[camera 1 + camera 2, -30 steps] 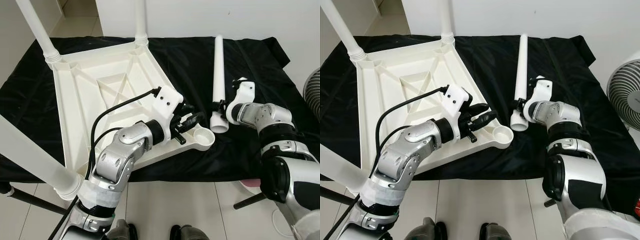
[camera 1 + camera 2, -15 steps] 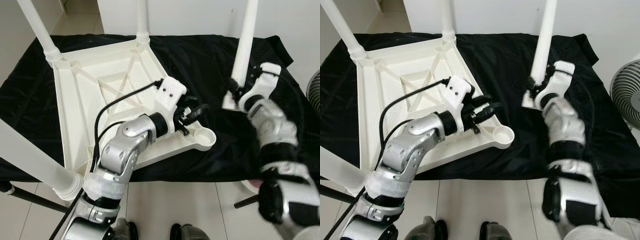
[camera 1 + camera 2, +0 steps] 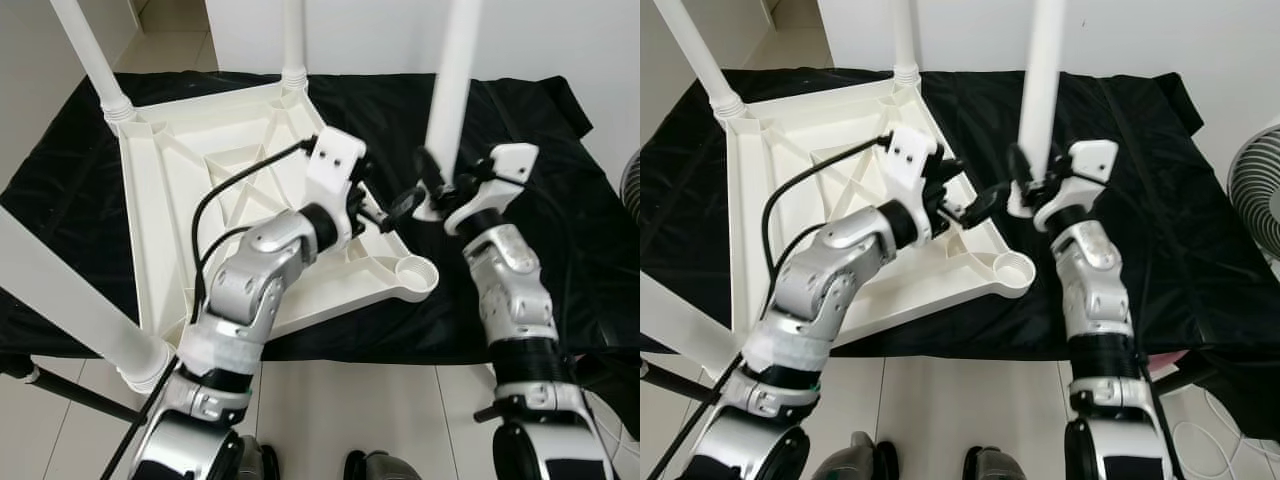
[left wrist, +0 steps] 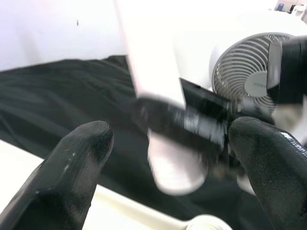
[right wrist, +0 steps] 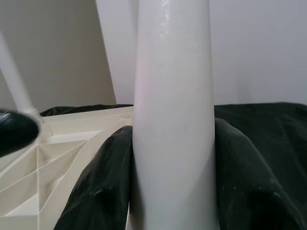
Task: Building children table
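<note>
The white children's table top [image 3: 200,190] lies upside down on a black cloth. Three white legs stand in its corners. The near right corner socket [image 3: 417,272] holds no leg. My right gripper [image 3: 432,195] is shut on the lower end of a loose white leg [image 3: 450,90], holding it upright a little above and behind that socket. In the right wrist view the leg [image 5: 172,96] stands between the black fingers [image 5: 103,191]. My left gripper [image 3: 395,205] is open just left of the leg's foot, and its fingers [image 4: 72,158] frame the leg [image 4: 153,62] without touching it.
The black cloth [image 3: 560,150] covers the whole work surface and hangs over its front edge. A grey fan [image 3: 1255,170] stands off the right side. The near left table leg [image 3: 70,310] juts out toward me. A black rod [image 3: 60,385] runs low at the left.
My right gripper lifted the loose leg off the cloth, turned it upright and carried it left toward the table's empty corner. My left gripper rose off the table rim toward the leg's foot.
</note>
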You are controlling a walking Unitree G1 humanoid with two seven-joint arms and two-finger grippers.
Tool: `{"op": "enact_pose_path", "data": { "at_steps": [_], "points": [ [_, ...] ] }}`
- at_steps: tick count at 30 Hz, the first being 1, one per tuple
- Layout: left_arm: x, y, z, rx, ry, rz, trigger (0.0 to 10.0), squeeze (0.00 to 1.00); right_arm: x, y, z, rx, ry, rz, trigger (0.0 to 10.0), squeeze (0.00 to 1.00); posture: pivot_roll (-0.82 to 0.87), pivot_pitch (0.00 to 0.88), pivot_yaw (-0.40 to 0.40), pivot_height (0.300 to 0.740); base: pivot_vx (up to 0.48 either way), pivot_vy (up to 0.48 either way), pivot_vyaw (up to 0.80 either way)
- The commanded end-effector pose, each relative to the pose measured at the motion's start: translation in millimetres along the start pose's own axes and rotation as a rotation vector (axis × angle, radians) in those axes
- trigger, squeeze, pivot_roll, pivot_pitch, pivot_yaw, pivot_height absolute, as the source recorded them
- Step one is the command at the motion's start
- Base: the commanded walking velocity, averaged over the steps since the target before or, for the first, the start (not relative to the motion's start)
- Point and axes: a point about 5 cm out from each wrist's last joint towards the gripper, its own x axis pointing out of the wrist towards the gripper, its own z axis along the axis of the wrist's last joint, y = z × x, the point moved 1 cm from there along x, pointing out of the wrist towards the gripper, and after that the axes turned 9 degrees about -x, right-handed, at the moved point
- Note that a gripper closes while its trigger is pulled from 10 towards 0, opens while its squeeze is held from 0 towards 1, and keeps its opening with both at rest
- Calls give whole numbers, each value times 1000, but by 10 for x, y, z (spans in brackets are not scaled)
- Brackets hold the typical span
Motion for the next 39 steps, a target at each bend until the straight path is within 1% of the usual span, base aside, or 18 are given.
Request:
{"op": "enact_pose_path", "data": {
  "at_steps": [1, 3, 4, 5, 9, 12, 15, 19, 28, 30, 33, 37, 38, 39],
  "points": [
    [5, 32, 25, -25, -10, 3, 10000, 145, -26, 16, 95, -40, -49, 26, 10000, 0, -141, 82, 51, 740, 0, 0, 0],
    [8, 33, 32, -29, -12, 2, 10000, 145, -33, 21, 94, -42, -50, 28, 10000, 0, -141, 82, 51, 740, 0, 0, 0],
    [10, 31, 70, -51, -26, -9, 10000, 0, -60, 34, 77, -59, -47, 44, 10000, 0, -143, 86, 52, 740, 0, 0, 0],
    [10, 31, 70, -51, -26, -9, 10000, 0, -60, 34, 77, -59, -47, 44, 10000, 0, -143, 86, 52, 740, 0, 0, 0],
    [3, 37, 203, -134, -73, -46, 10000, 0, -148, 87, 66, -80, -60, 110, 10000, 0, -143, 106, 54, 740, 0, 0, 0],
    [0, 43, 229, -154, -81, -57, 10000, 0, -175, 99, 74, -90, -73, 122, 10000, 0, -143, 106, 54, 740, 0, 0, 0],
    [-6, 69, 256, -180, -86, -66, 10000, 0, -229, 173, 82, -113, -88, 185, 10000, 0, -143, 106, 54, 740, 0, 0, 0],
    [-6, 81, 268, -184, -84, -67, 10000, 0, -247, 213, 87, -123, -92, 209, 10000, 0, -141, 116, 59, 740, 0, 0, 0],
    [19, 138, 310, -191, -72, -52, 10000, 0, -330, 393, 71, -142, -93, 315, 10000, 0, -144, 119, 61, 740, 0, 0, 0],
    [23, 147, 320, -194, -72, -47, 10000, 0, -339, 405, 65, -141, -89, 325, 10000, 0, -144, 119, 61, 740, 0, 0, 0],
    [39, 220, 365, -215, -59, -9, 10000, 0, -386, 439, 16, -148, -66, 356, 10000, 0, -144, 119, 61, 740, 0, 0, 0],
    [35, 236, 376, -219, -59, -5, 10000, 0, -400, 431, -2, -156, -56, 353, 10000, 0, -144, 119, 61, 740, 0, 0, 0],
    [33, 238, 377, -219, -58, -4, 9608, 0, -404, 430, -5, -157, -54, 352, 10000, 0, -144, 119, 61, 740, 0, 0, 0],
    [32, 239, 377, -219, -56, -4, 9608, 0, -409, 428, -10, -158, -51, 351, 10000, 0, -144, 119, 61, 740, 0, 0, 0]
  ]
}}
